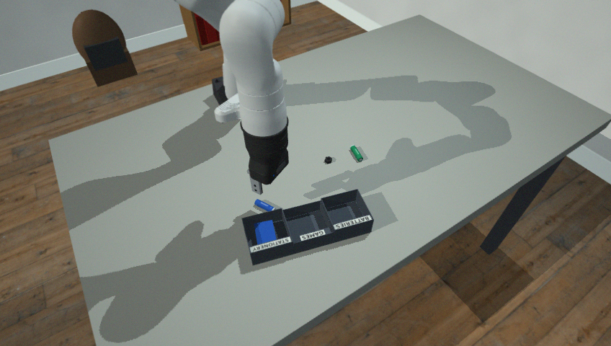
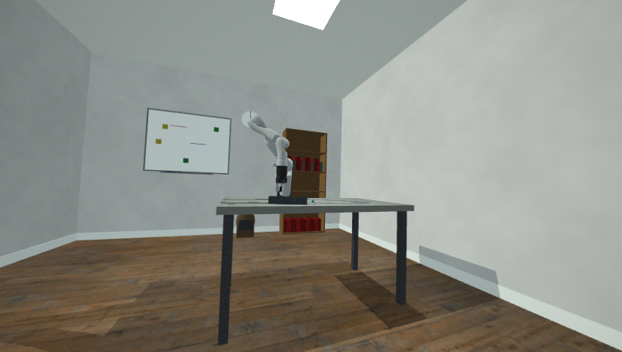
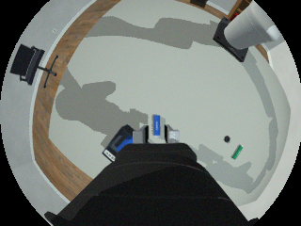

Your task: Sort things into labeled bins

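Batteries come first: two smooth little tubes lie on the grey table point(image 1: 429, 85). The blue battery point(image 1: 264, 205) lies just behind the STATIONERY bin point(image 1: 257, 229), close to its back wall. The green battery point(image 1: 357, 153) lies well behind the BATTERIES bin point(image 1: 348, 205), with flat table all around it. One small black knobby piece point(image 1: 328, 160) sits near the green one. Three dark square bins stand in a row, touching, close to the table's front edge. A blue block point(image 1: 265, 231) sits in the STATIONERY bin. The gripper point(image 1: 256, 186) hangs above the blue battery, fingers partly apart, holding nothing.
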`<state>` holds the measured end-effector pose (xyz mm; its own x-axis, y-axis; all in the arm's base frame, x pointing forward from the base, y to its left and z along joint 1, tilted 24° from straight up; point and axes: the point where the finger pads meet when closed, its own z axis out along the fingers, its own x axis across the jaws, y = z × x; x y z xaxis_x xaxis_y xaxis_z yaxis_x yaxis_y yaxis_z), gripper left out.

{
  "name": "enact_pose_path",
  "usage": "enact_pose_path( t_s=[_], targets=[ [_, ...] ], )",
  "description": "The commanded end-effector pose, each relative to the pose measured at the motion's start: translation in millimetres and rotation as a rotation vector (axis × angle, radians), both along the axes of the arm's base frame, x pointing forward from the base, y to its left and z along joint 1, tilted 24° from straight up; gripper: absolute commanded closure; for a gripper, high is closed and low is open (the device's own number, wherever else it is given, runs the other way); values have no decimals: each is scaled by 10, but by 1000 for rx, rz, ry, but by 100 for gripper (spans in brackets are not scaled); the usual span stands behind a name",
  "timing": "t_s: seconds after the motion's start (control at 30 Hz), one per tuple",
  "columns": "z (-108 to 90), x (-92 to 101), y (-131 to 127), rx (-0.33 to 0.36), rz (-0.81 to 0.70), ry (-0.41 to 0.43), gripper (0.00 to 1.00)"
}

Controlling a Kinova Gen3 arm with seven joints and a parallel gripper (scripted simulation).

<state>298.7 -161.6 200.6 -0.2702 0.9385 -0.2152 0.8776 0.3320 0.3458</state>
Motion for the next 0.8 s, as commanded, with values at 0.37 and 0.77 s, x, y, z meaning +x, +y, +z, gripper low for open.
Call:
enact_pose_path(
  t_s=[0.37,0.77],
  targets=[
    [-5,-14,5,1,1,3,40],
    [-334,153,-3,0,0,0,40]
  ],
)
